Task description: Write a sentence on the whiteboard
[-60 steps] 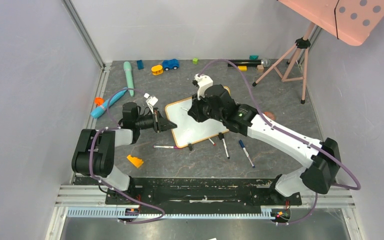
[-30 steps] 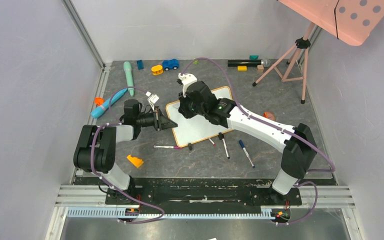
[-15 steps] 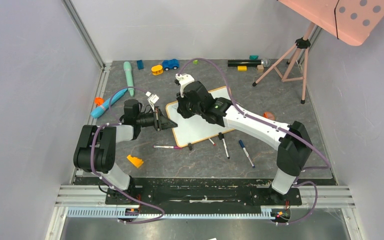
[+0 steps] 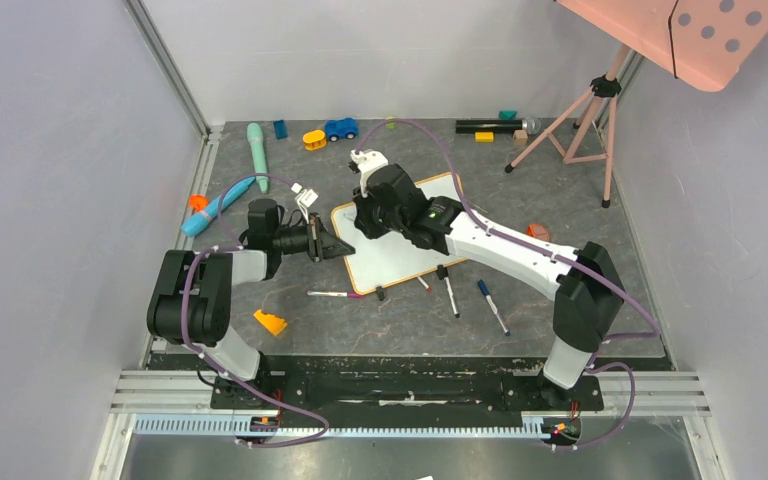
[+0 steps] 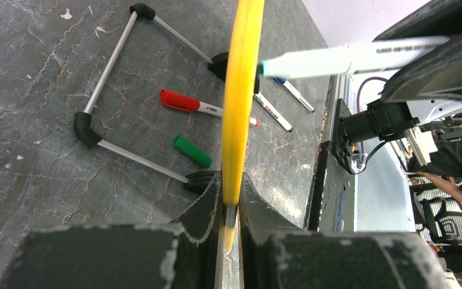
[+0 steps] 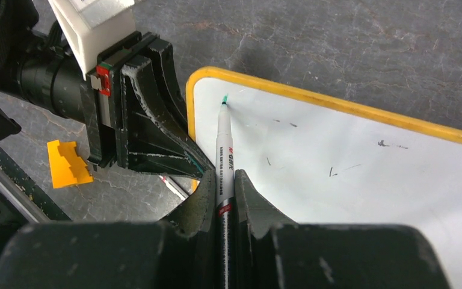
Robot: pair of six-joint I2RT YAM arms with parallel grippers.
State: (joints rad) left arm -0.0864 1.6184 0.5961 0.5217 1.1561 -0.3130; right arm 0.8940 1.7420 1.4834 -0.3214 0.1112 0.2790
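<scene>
The whiteboard, white with an orange frame, is propped up mid-table. My left gripper is shut on its left edge; the left wrist view shows the frame edge-on between the jaws of that gripper. My right gripper is shut on a white marker. The marker's green tip touches the board near its upper left corner. The marker also shows in the left wrist view. No green sentence shows on the board, only a few small dark flecks.
Loose markers lie in front of the board. A green cap and a red-capped marker lie behind it. An orange wedge lies front left. Toys line the back; a tripod stands back right.
My right gripper has moved left across the board to its upper left corner, and is still moving. My left gripper keeps its hold.
</scene>
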